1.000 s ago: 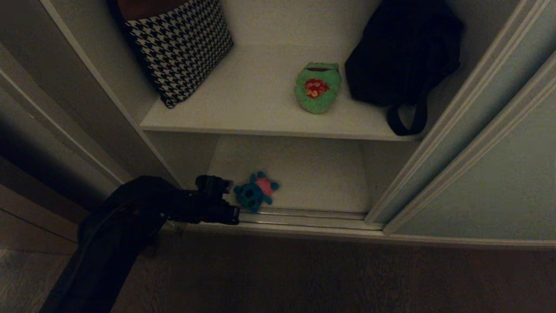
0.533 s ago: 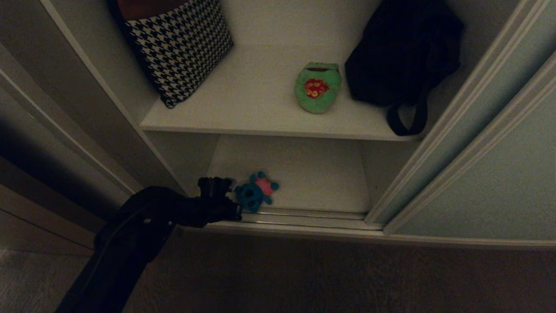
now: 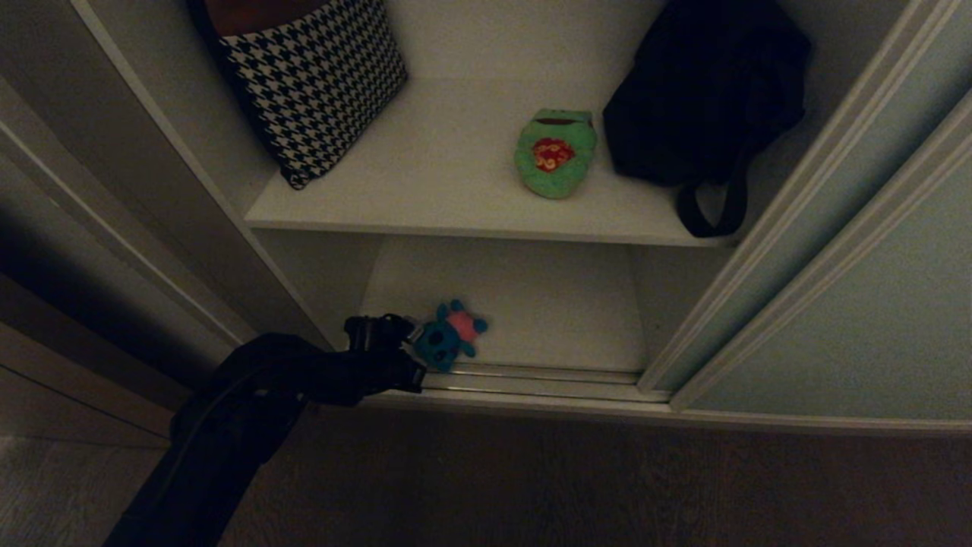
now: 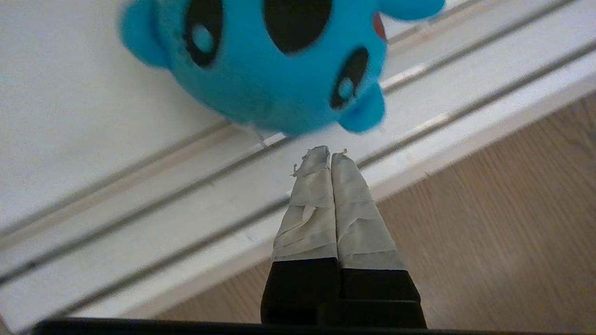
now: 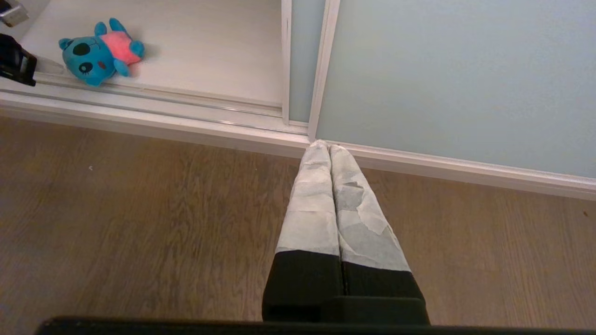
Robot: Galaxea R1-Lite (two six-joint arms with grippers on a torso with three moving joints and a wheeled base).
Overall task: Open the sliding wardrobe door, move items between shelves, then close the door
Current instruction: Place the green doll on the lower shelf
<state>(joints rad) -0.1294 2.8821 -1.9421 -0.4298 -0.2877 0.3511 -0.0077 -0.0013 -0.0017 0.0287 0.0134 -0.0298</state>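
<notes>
Nearest, the wooden floor (image 3: 577,486) ran up to the floor rail (image 3: 531,384) of the wardrobe. The right gripper (image 5: 329,148) hung low over that floor, its jaws pressed together and empty, pointing at the foot of the sliding door (image 5: 456,74), which stood slid over to the right. The left gripper (image 4: 329,153) reached in from the lower left, low over the rail, its jaws likewise pressed together and holding nothing, its taped tips just short of the blue toy (image 4: 279,65). That toy (image 3: 448,336), teal with a pink body, lay at the front left of the bottom shelf (image 3: 531,304), right behind the rail. Farther up, the upper shelf (image 3: 440,175) carried the green toy (image 3: 554,156) with its red mark, near the middle. A black bag (image 3: 706,99) sat just to its right, its strap hanging over the shelf edge. A houndstooth cushion (image 3: 319,83) leaned against the left wall.
</notes>
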